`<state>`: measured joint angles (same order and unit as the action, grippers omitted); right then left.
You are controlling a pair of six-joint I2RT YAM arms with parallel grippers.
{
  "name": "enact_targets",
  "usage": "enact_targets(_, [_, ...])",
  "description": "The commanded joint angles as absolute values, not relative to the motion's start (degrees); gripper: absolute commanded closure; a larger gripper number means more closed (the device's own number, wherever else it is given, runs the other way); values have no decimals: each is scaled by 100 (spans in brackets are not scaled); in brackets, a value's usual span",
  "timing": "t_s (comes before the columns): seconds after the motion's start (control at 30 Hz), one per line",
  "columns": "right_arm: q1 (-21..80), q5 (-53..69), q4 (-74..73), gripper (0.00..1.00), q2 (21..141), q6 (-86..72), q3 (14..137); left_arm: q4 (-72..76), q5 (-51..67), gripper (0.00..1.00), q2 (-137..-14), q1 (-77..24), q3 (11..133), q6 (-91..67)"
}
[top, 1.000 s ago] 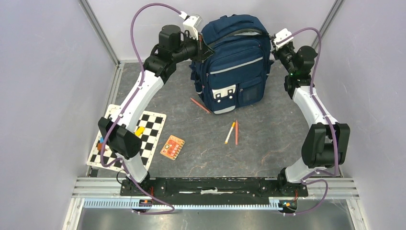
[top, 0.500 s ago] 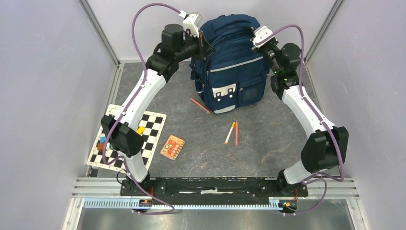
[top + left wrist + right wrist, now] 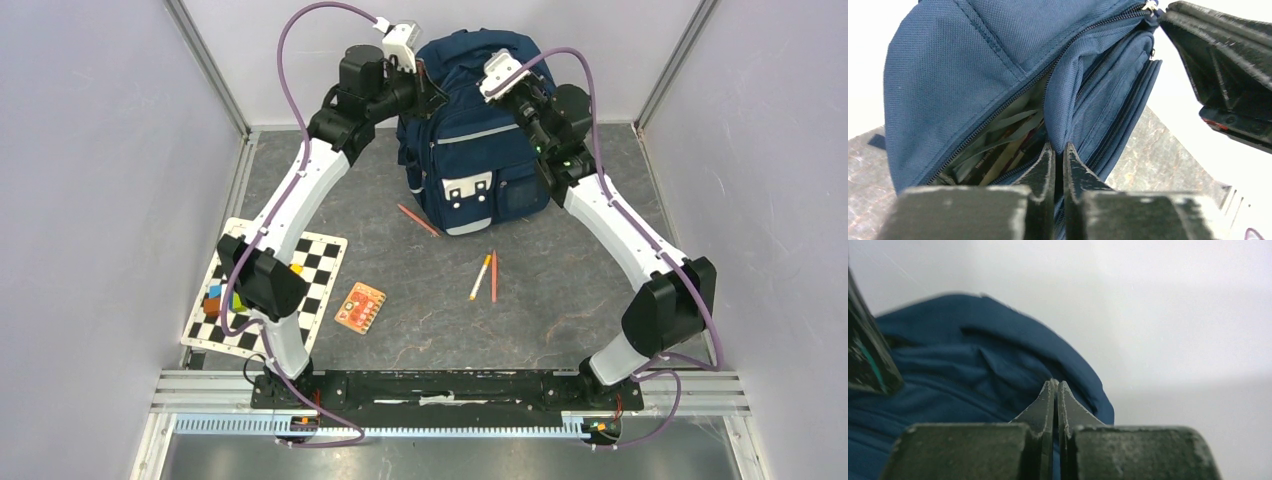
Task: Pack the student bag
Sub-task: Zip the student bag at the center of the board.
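The student bag (image 3: 480, 150) stands upright at the far middle of the bench (image 3: 580, 260), front pockets facing the arm bases. Both arms reach up around its top, 1 on each side.

The left tool (image 3: 1058, 150) sits at the bag's upper left corner. Its fingers are nearly together, right on the lip of the main opening, and it looks like a fold of the blue fabric is pinched between the tips. The zipper (image 3: 1083, 40) is partly undone there, and through the gap you can see pale papers or book edges (image 3: 1003, 132) inside.

The right tool (image 3: 1054, 386) is closed tight on the zipper pull, up over the top of the bag. From its own camera the blue fabric is just behind the tips.

Loose on the bench in front of the bag:
- 1 red pencil (image 3: 418, 220) near its lower left corner
- 2 pens (image 3: 487, 277) side by side, a bit nearer
- an orange card (image 3: 360, 306)
- a checkered board (image 3: 322, 268) at the near left with a few coloured pieces (image 3: 292, 271) on it, partly under the left arm
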<state>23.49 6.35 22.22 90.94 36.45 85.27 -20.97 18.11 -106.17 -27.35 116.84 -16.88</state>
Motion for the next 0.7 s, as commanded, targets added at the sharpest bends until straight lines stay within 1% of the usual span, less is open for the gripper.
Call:
enact_targets(0.0, [2706,1112,3039,100,8982,3608,8999,-1361,1926,82,-10259,-2874,11739,-1121])
enact_targets(0.03, [2707,1122,2988,100,8998,3648,9056,-1362,1926,68,-10157,-2877,11632,-946])
enact_targets(0.07, [2707,1145,2956,100,9008,3667,9084,-1350,1879,50,-10061,-2874,11523,-819])
enact_targets(0.1, [2707,1184,2945,100,9003,3696,9096,-1317,1796,38,-9934,-2877,11366,-726])
enact_targets(0.13, [2707,1225,2944,100,9007,3691,9097,-1281,1664,29,-9817,-2865,11190,-695])
enact_targets(0.17, [2707,1269,2941,100,9014,3693,9097,-1242,1582,25,-9726,-2839,11040,-705])
enact_targets(0.23, [2705,1351,2923,100,9034,3677,9116,-1229,1598,20,-9587,-2727,10763,-844])
enact_targets(0.37, [2707,1328,2804,100,9066,3625,9183,-1057,1681,16,-9251,-2574,10064,-1087])
enact_targets(0.47, [2697,512,2672,100,9041,3197,9315,-750,1885,14,-9026,-2515,9548,-1253])
enact_targets(0.5, [2685,312,2479,97,9049,3067,9509,-669,1995,12,-8976,-2497,9398,-1321])
enact_targets(0.53, [2673,203,2166,91,9058,2984,9689,-622,2092,10,-8935,-2493,9293,-1388])
enact_targets(0.57, [2646,93,1865,79,9056,2824,9877,-560,2196,9,-8893,-2490,9163,-1450])
enact_targets(0.6, [2625,-86,1644,64,9047,2541,10035,-499,2261,8,-8846,-2481,9037,-1507])
enact_targets(0.67, [2519,-383,1243,52,8986,1870,10223,-332,2311,5,-8742,-2480,8775,-1607])
